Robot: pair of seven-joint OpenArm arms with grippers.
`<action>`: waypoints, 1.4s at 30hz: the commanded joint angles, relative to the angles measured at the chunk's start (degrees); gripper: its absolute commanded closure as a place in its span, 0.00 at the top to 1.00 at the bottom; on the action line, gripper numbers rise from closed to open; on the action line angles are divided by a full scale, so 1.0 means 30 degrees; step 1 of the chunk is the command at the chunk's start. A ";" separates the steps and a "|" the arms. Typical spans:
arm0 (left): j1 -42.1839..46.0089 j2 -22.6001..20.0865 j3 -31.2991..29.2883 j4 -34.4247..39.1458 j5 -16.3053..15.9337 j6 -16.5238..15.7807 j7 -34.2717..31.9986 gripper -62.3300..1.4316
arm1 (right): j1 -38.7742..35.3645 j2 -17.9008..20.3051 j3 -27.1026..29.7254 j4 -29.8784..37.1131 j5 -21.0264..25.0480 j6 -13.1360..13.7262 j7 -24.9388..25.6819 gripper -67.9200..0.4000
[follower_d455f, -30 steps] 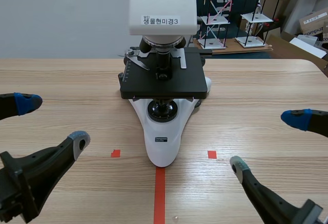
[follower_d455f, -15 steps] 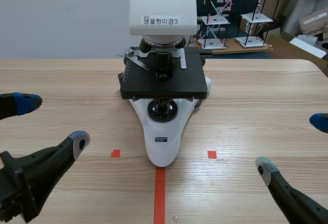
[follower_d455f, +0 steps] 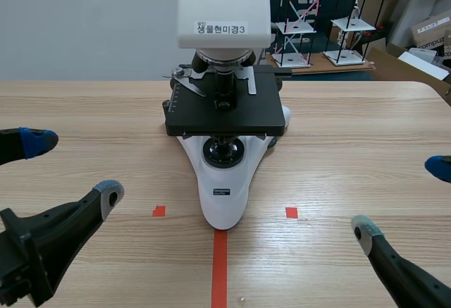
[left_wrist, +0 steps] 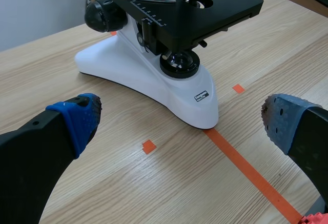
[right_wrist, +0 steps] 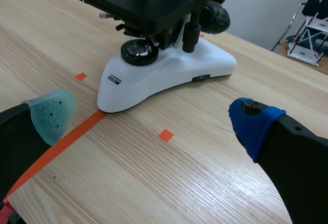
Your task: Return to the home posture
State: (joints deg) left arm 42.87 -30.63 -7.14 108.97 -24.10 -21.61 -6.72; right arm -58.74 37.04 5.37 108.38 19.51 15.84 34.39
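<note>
Standing wide open and holding nothing, the left gripper (follower_d455f: 74, 167) and right gripper (follower_d455f: 400, 198) sit low on either side. The microscope (follower_d455f: 224, 188) is between them and ahead of both, touched by neither. It looks heavy, rigid and delicate around the lenses. Its white base seems the safest hold, though homing should need no grip. Under the grippers lies a wood-grain table (follower_d455f: 352, 132) — beyond it, wire racks (follower_d455f: 303, 19) and a cardboard box (follower_d455f: 431, 29).
</note>
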 commanded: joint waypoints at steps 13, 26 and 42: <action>0.0036 0.0044 0.0051 0.0306 -0.0182 -0.0044 -0.0328 1.00 | 0.0160 0.0248 0.0087 0.0393 0.0087 0.0022 -0.0197 1.00; 0.0036 0.0044 0.0051 0.0306 -0.0182 -0.0044 -0.0328 1.00 | 0.0160 0.0248 0.0087 0.0393 0.0095 0.0022 -0.0189 1.00; 0.0036 0.0044 0.0051 0.0306 -0.0182 -0.0044 -0.0328 1.00 | 0.0160 0.0248 0.0087 0.0393 0.0095 0.0022 -0.0189 1.00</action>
State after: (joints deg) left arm 42.87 -30.63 -7.14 108.97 -24.10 -21.61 -6.72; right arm -58.76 37.04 5.37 108.40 19.38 15.84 32.97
